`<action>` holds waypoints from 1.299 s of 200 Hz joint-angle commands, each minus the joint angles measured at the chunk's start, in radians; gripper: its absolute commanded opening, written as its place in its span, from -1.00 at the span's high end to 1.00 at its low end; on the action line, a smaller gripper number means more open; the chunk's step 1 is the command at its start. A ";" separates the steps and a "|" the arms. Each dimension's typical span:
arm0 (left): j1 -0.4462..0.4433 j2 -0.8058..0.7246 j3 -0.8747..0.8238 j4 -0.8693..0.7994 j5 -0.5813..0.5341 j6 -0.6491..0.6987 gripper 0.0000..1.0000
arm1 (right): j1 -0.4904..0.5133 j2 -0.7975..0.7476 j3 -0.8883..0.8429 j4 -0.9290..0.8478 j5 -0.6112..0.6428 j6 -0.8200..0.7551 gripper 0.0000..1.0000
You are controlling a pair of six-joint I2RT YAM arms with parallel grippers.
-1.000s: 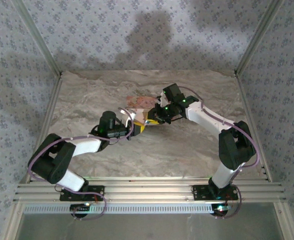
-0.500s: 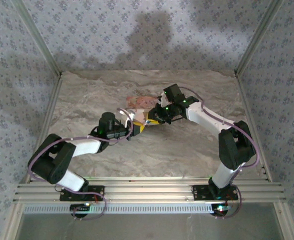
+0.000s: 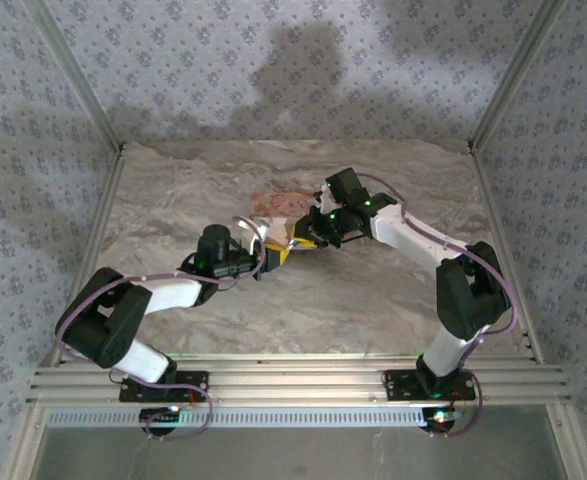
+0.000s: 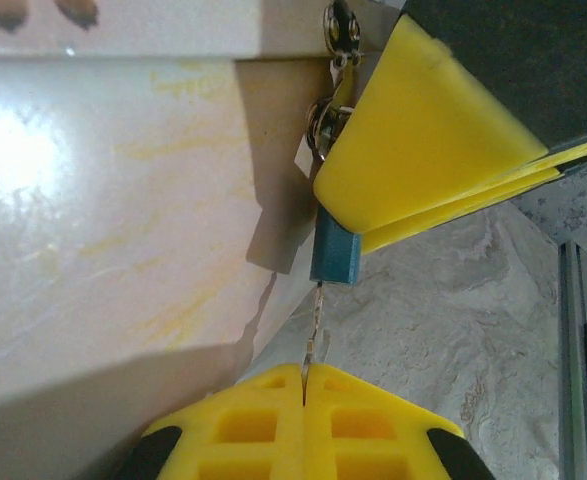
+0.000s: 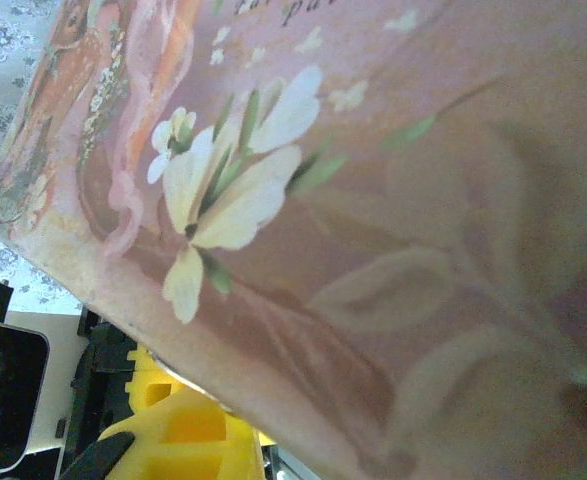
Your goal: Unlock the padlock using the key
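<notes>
In the left wrist view my left gripper (image 4: 304, 375) is shut on the key (image 4: 313, 330), a thin toothed blade seen edge-on. The blade runs up into the small dark-blue padlock (image 4: 333, 255). Shiny metal loops (image 4: 325, 118) sit just above the padlock, against the edge of the pink box (image 4: 123, 200). My right gripper's yellow fingers (image 4: 423, 140) are pressed together over the padlock's top. From above, the left gripper (image 3: 273, 252) and right gripper (image 3: 299, 240) meet at the near edge of the pink box (image 3: 278, 203). The box's flower-printed lid (image 5: 373, 200) hides part of the right jaws in the right wrist view.
The marble-patterned table (image 3: 303, 300) has metal frame posts at its corners and patterned walls around it. A rail (image 3: 293, 385) runs along the near edge by the arm bases. The left gripper's yellow fingers (image 5: 163, 430) show below the box edge.
</notes>
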 commanded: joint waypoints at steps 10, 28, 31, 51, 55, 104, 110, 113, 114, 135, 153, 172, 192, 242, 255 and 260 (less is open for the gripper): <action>-0.009 -0.019 0.004 0.060 0.000 -0.009 1.00 | 0.014 -0.037 0.008 0.065 -0.032 -0.001 1.00; -0.009 -0.022 0.003 0.061 0.000 -0.010 1.00 | 0.014 -0.033 0.009 0.068 -0.031 0.000 1.00; -0.010 -0.022 0.003 0.061 0.000 -0.010 1.00 | 0.015 -0.033 0.009 0.067 -0.031 0.000 1.00; -0.010 -0.025 0.003 0.062 -0.007 -0.015 1.00 | 0.017 -0.027 0.008 0.068 -0.031 0.001 1.00; -0.010 -0.027 0.003 0.065 -0.007 -0.016 1.00 | 0.018 -0.026 0.009 0.068 -0.031 0.001 1.00; -0.010 -0.029 -0.017 0.106 -0.025 -0.038 1.00 | 0.019 -0.018 0.011 0.068 -0.030 -0.001 1.00; -0.010 -0.027 -0.020 0.111 -0.028 -0.040 1.00 | 0.020 -0.017 0.010 0.068 -0.030 -0.001 1.00; -0.010 -0.026 -0.021 0.112 -0.030 -0.042 1.00 | 0.019 -0.017 0.011 0.067 -0.029 -0.001 1.00; -0.010 -0.026 -0.021 0.113 -0.030 -0.042 1.00 | 0.018 -0.017 0.012 0.067 -0.029 -0.002 1.00; -0.009 -0.029 -0.030 0.123 -0.038 -0.049 1.00 | 0.015 -0.015 0.012 0.066 -0.025 -0.005 1.00; -0.010 -0.039 -0.042 0.129 -0.045 -0.052 1.00 | 0.011 -0.015 0.011 0.067 -0.025 -0.007 1.00; -0.010 -0.050 -0.054 0.132 -0.056 -0.054 1.00 | 0.010 -0.016 0.007 0.068 -0.025 -0.007 1.00; -0.010 -0.055 -0.058 0.136 -0.054 -0.055 1.00 | 0.009 -0.013 0.006 0.070 -0.028 -0.008 1.00; -0.020 -0.044 -0.057 0.144 -0.048 -0.053 1.00 | 0.009 -0.009 0.003 0.079 -0.030 -0.002 1.00; -0.021 -0.038 -0.052 0.146 -0.047 -0.055 1.00 | 0.010 -0.010 0.001 0.083 -0.030 0.001 1.00; -0.024 -0.036 -0.050 0.146 -0.047 -0.055 1.00 | 0.011 -0.010 -0.001 0.086 -0.030 0.002 1.00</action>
